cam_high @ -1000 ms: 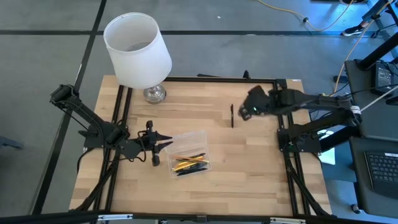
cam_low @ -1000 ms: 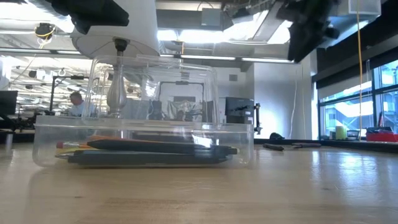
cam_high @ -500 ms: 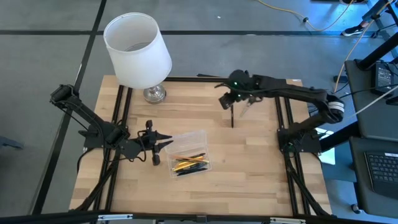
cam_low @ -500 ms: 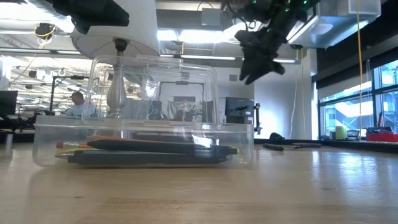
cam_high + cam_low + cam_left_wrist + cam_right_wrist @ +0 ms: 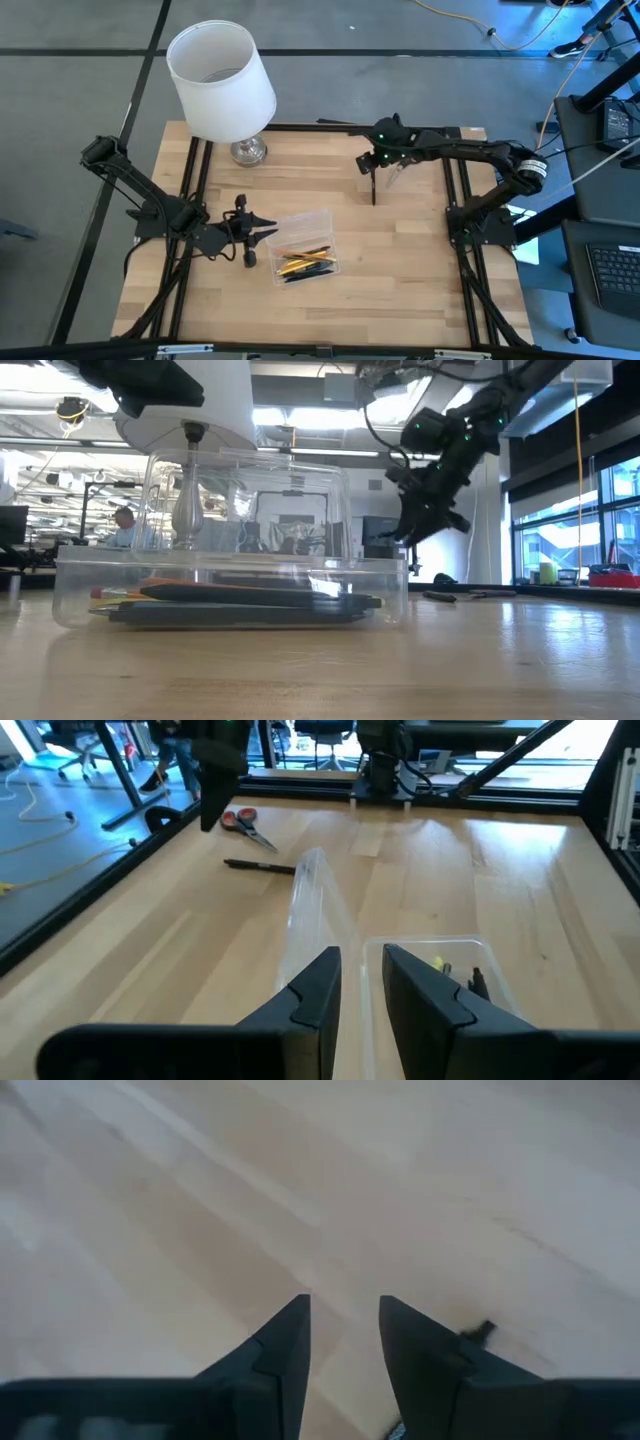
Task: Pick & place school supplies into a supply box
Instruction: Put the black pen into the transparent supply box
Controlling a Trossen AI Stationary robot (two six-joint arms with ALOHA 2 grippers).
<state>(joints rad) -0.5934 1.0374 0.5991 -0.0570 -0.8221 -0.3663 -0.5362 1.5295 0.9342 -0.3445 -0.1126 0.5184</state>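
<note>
Right gripper (image 5: 368, 166) swung over from a little to the right, dropped toward black pen (image 5: 373, 187), fingers parted, empty; pickup next.

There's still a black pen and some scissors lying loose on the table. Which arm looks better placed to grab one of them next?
Probably the right. The right gripper hangs just above the black pen, with the scissors beside it. The left gripper waits across the table at the supply box.
</note>
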